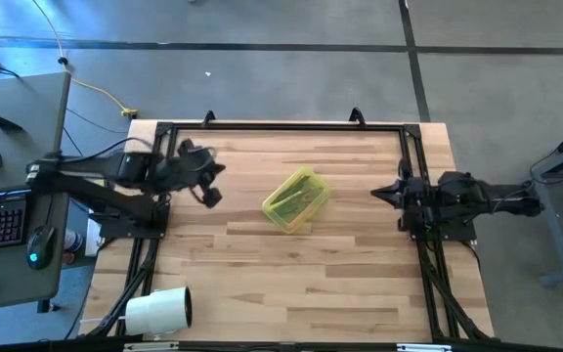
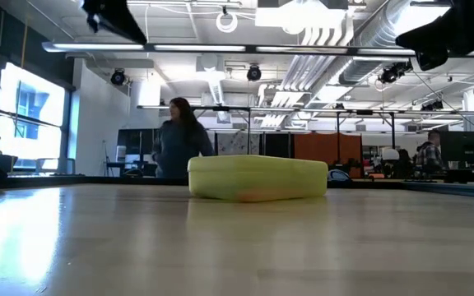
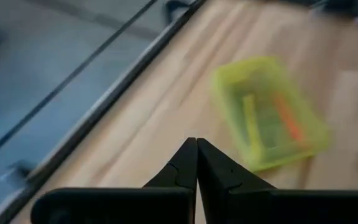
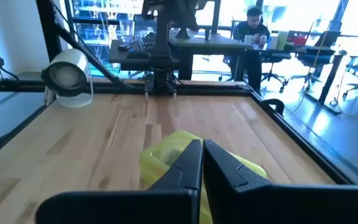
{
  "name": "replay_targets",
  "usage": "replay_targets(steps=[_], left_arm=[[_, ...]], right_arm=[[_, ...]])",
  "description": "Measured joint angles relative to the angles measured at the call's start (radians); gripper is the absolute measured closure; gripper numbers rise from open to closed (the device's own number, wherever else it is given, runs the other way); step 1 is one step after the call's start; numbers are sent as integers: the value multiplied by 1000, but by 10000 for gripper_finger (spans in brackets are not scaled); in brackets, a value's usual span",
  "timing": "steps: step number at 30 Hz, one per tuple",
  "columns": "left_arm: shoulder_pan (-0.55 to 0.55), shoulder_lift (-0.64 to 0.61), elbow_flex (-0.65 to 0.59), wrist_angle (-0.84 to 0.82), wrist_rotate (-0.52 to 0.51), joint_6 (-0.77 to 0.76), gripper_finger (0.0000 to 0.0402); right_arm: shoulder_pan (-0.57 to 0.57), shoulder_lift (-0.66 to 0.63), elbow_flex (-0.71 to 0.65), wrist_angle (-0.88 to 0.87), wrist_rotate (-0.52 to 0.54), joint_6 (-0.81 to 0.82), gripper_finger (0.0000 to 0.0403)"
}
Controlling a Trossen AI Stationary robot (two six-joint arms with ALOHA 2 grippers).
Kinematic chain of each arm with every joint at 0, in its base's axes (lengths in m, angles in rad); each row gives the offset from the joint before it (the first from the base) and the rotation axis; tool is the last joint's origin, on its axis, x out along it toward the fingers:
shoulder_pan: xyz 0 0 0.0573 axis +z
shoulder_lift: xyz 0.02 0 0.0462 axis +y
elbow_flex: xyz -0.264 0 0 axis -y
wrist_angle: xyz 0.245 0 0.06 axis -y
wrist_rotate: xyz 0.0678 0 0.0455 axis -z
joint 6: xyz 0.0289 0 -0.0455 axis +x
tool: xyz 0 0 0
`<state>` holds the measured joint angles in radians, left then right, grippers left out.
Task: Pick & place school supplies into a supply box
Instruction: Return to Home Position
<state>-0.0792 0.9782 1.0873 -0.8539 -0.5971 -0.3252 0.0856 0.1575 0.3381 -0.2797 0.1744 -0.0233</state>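
Resting near the middle of the counter (image 1: 262, 274): supply box (image 1: 296, 199), translucent yellow-green, lid down, set at a slant; thin pens (image 3: 252, 121), one yellow and one orange, show through the shell. Left claw (image 3: 197, 146): clenched, empty, raised above the wood, apart from the box. Right claw (image 4: 202, 146): clenched, empty, raised at the opposite side, also apart. White lamp-like cylinder: at a counter corner on the left arm's side.

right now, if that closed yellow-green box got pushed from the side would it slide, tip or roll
Probably slide: the supply box sits low and flat on the wooden table, so tipping seems unlikely. Its translucent plastic looks light; the pens inside may shift.
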Motion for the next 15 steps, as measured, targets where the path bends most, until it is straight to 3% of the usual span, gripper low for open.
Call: replay_targets(steps=[5,8,15], left_arm=[[0,-257,-388,429,110,187,363],[0,-399,-588,657,154,262,360],[0,-633,-934,1045,191,269,358]], right_arm=[[0,-98,-45,-11,24,-73,403],[0,-136,-48,-8,70,-35,403],[0,-146,-58,6,49,1,403]])
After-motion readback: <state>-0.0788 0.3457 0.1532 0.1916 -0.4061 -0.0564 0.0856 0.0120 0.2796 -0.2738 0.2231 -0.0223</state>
